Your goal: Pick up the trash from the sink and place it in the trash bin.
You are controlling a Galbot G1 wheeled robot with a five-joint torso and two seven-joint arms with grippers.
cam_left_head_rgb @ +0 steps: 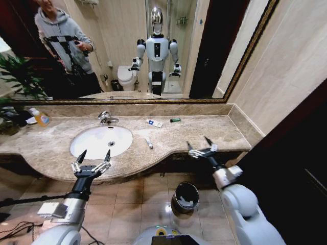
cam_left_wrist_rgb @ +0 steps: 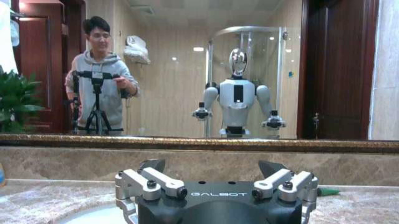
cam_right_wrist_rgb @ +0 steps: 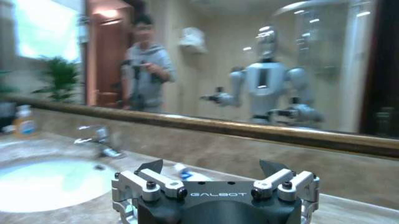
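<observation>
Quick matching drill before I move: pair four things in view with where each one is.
1 blue-and-white tube
2 white tube
3 trash bin
4 soap bottle

a on the floor, between the arms
b counter, just right of the basin
c counter's far left end
d near the back wall, right of the faucet

Pairs: 1-d, 2-b, 3-a, 4-c

Surface (cam_left_head_rgb: 204, 133): beige-brown marble, polished, veined. Sink (cam_left_head_rgb: 92, 144): smooth glossy white basin, ceramic look; faucet (cam_left_head_rgb: 106, 118) bright chrome. Trash bin (cam_left_head_rgb: 185, 197): dark shiny metal, black lining. Left hand (cam_left_head_rgb: 93, 159) and right hand (cam_left_head_rgb: 200, 145): matt black body, brushed silver metal links. Floor (cam_left_head_rgb: 138, 204): glossy beige tile.
</observation>
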